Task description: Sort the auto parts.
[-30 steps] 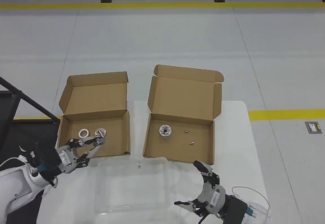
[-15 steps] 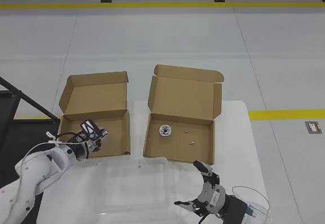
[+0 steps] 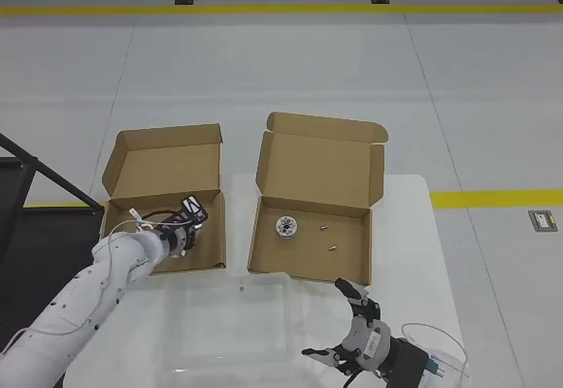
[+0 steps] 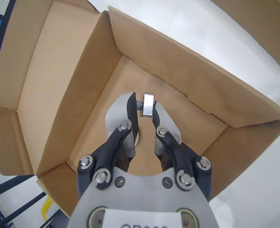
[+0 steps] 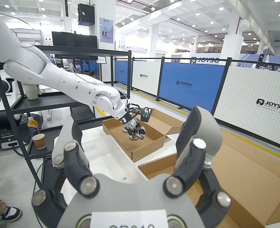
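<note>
1 bearing (image 4: 147,105), axis perhaps across jaws

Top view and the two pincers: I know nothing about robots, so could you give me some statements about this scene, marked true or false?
1. The left pincer is shut on a shiny metal part. True.
2. The right cardboard box holds a round part and two small screws. True.
3. The left pincer is inside the right cardboard box. False: it is inside the left cardboard box.
4. The right pincer grips a screw. False: it is open and empty.
</note>
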